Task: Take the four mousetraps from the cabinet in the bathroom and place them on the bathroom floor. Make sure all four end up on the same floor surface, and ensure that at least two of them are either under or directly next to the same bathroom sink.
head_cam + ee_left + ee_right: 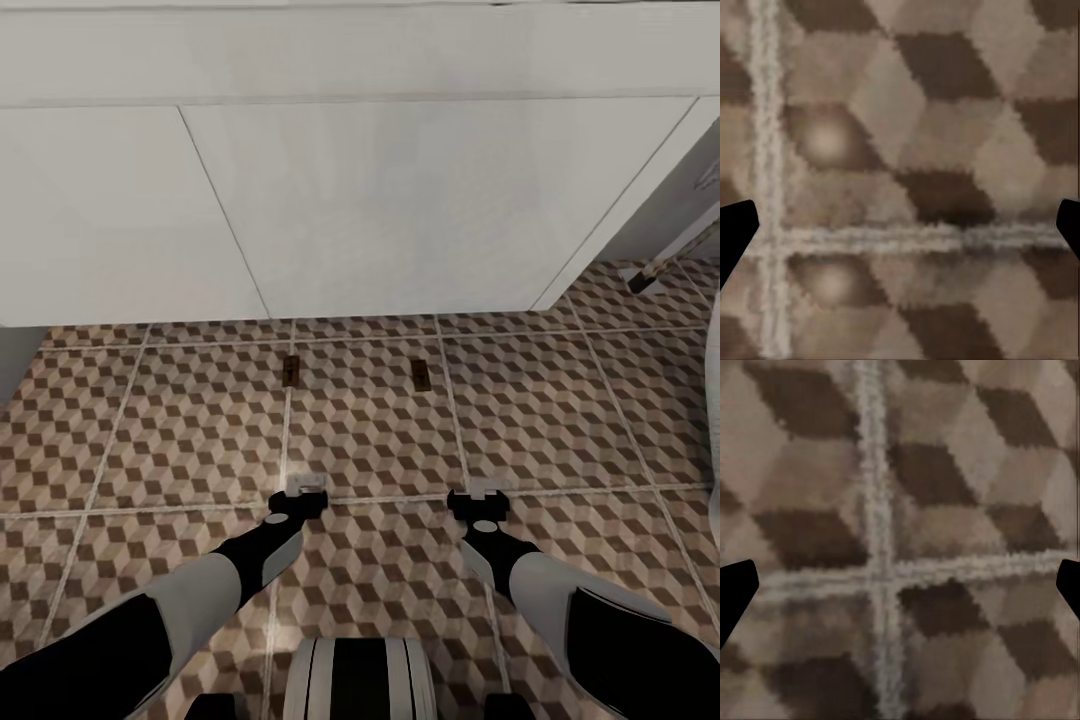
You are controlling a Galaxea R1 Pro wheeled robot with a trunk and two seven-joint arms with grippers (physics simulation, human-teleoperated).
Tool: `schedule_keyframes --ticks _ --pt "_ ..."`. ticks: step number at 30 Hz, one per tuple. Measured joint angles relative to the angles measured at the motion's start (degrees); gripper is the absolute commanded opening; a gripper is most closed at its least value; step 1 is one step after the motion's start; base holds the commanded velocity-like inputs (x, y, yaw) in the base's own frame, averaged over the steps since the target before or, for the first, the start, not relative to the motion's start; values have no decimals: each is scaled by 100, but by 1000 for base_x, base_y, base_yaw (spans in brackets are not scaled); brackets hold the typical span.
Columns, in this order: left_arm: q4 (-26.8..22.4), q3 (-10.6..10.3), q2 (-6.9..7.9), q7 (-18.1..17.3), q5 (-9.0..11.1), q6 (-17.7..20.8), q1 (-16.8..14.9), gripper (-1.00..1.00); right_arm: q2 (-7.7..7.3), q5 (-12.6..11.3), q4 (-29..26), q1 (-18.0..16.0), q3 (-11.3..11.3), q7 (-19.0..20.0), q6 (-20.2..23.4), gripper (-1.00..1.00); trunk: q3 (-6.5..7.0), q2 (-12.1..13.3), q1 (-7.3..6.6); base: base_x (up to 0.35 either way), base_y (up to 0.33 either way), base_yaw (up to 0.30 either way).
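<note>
two small dark-brown mousetraps, one (291,369) left of the other (421,375), lay flat at frame centre on the cube-patterned floor (200,430), near the white vanity (380,210) above.

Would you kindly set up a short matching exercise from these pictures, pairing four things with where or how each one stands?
Things:
1. left mousetrap
2. right mousetrap
3. left gripper
4. vanity

Descriptions:
A. white flat panels, rising behind the tiled floor
B. lying inside a tile, just clear of any grout line
C. open, held low over a grout crossing
D. lying on a grout line in front of the white panels

Pairs: 1-D, 2-B, 3-C, 4-A
</note>
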Motion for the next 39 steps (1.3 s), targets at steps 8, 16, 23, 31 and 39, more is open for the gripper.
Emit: schedule_keyframes --ticks 8,16,23,31,39 --pt "-13 -1 -28 108 9 1 0 100 -2 0 7 0 -1 0 -1 100 177 11 -21 0 0 0" --pt "-23 12 69 120 -15 -8 -22 100 -7 34 -10 6 8 -8 47 100 288 18 -33 0 0 0" --pt "-5 5 123 120 -16 -8 -5 100 -15 -1 -4 -5 11 -5 16 100 288 18 -33 0 0 0" --pt "1 3 144 120 -16 -8 0 100 -7 8 -9 -8 12 -9 3 100 288 18 -33 0 0 0" --pt "1 3 145 120 -16 -8 0 100 -9 8 -9 -9 12 -9 8 100 288 18 -33 0 0 0"
